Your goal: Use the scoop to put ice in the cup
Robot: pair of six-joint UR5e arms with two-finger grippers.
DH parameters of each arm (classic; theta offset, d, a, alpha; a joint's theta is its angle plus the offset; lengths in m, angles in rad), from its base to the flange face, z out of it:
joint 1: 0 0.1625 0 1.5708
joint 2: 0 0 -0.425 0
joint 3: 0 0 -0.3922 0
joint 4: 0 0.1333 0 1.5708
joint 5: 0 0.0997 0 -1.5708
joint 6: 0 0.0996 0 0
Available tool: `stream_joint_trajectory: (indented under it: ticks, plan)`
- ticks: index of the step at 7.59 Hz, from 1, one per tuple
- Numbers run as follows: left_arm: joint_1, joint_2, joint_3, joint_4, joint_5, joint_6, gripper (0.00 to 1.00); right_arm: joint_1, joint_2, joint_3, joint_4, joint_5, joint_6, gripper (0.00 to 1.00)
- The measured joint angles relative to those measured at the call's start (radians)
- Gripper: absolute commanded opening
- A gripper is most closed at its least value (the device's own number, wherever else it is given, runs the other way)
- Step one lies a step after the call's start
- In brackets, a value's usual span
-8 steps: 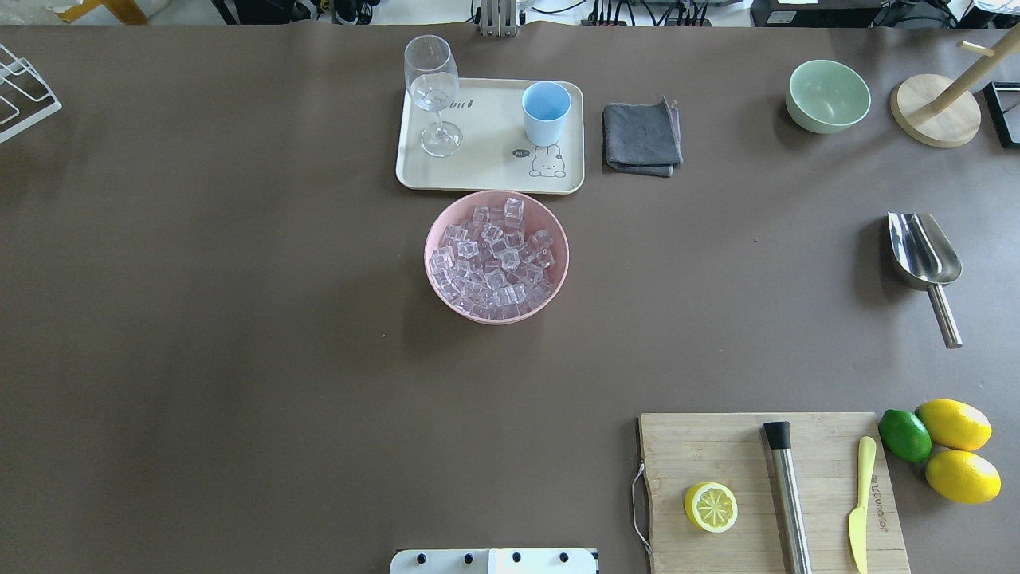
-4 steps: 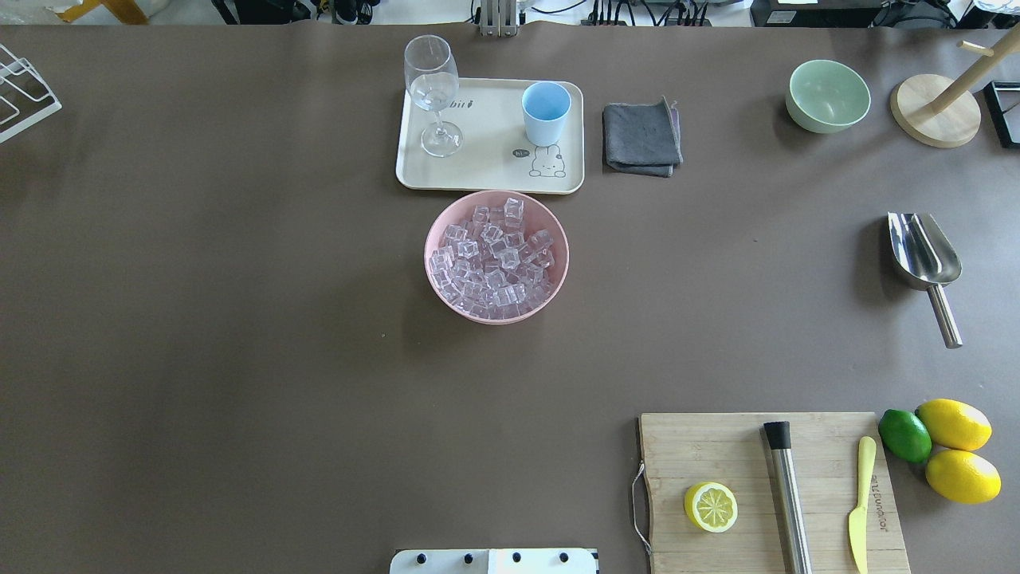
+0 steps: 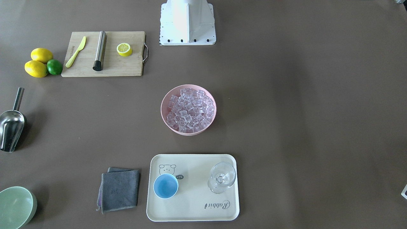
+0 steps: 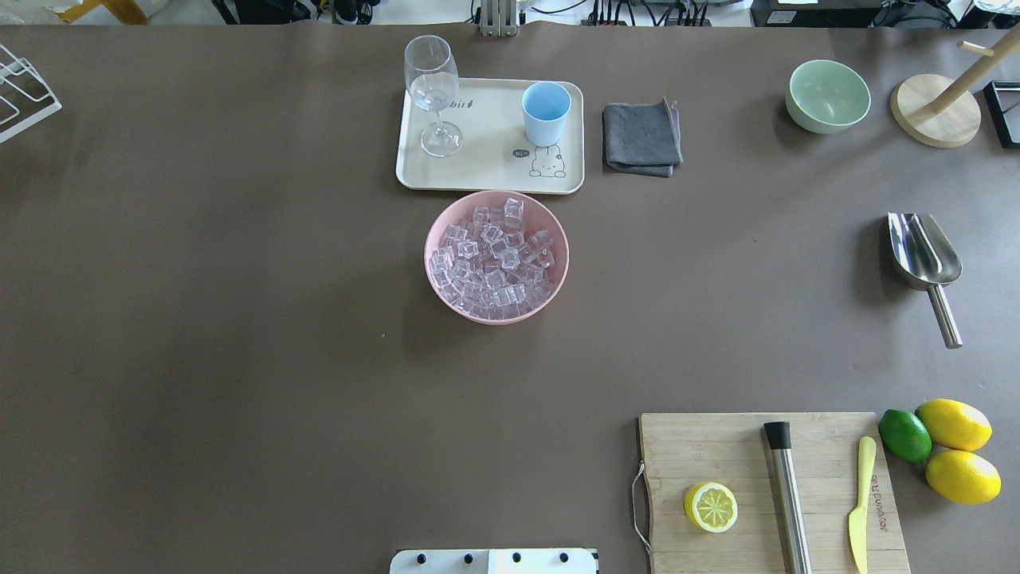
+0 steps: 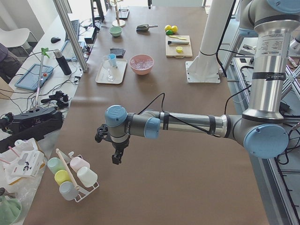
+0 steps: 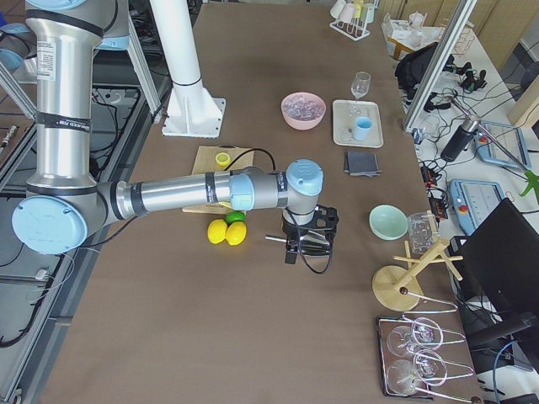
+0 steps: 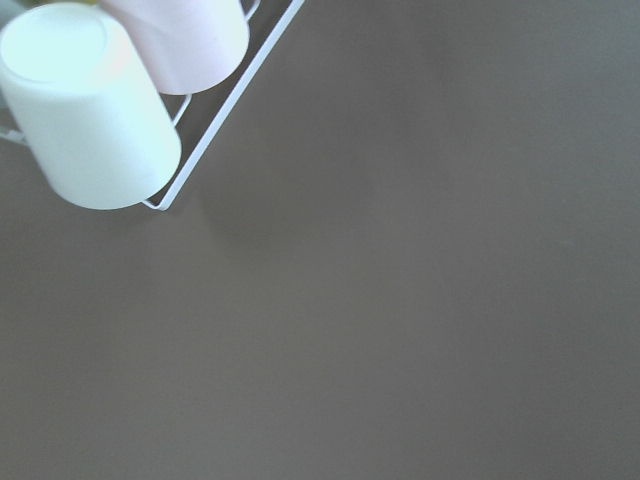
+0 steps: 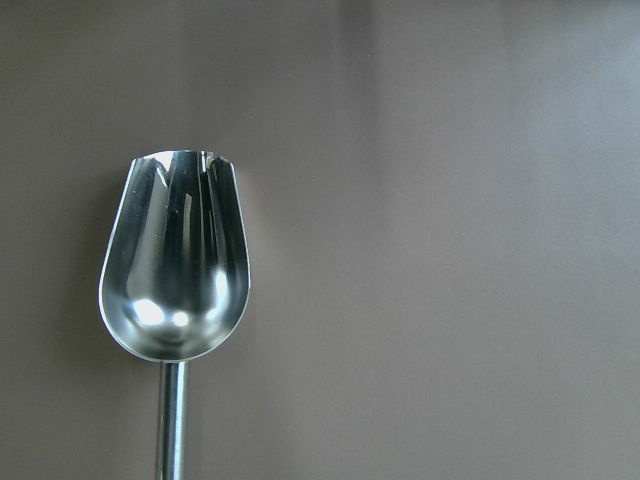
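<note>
The ice [image 4: 494, 263] fills a pink bowl [image 4: 430, 239] at the table's middle. The light-blue cup [image 4: 546, 112] stands upright on a cream tray [image 4: 486, 171] just behind the bowl. The steel scoop [image 4: 924, 251] lies on the table at the right, handle toward the robot; the right wrist view looks straight down on it [image 8: 175, 270]. My right gripper [image 6: 307, 240] shows only in the exterior right view, low over the scoop; it is open. My left gripper [image 5: 116, 158] shows only in the exterior left view, far from the task objects; it is open.
A stemmed glass [image 4: 433, 88] shares the tray. A grey cloth [image 4: 641, 135] and a pale green bowl [image 4: 827, 96] lie at the back right. A cutting board [image 4: 717, 454] holds a steel cylinder [image 4: 787, 494], half lemon and knife. A mug rack [image 7: 90, 110] is near the left gripper.
</note>
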Motion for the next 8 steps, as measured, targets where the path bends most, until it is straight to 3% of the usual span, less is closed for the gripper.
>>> stream_joint_trajectory:
  ticks: [3,5,8]
  plan:
    - [0.092,-0.017,-0.014,-0.027,-0.041,0.002,0.99,-0.169,-0.036,-0.003,0.352,-0.014,0.461,1.00]
    - [0.183,-0.034,-0.100,-0.039,-0.038,0.029,0.99,-0.293,-0.080,-0.008,0.597,-0.098,0.710,1.00]
    - [0.335,-0.115,-0.146,-0.042,-0.026,0.326,0.99,-0.410,-0.161,-0.046,0.786,-0.231,0.780,1.00]
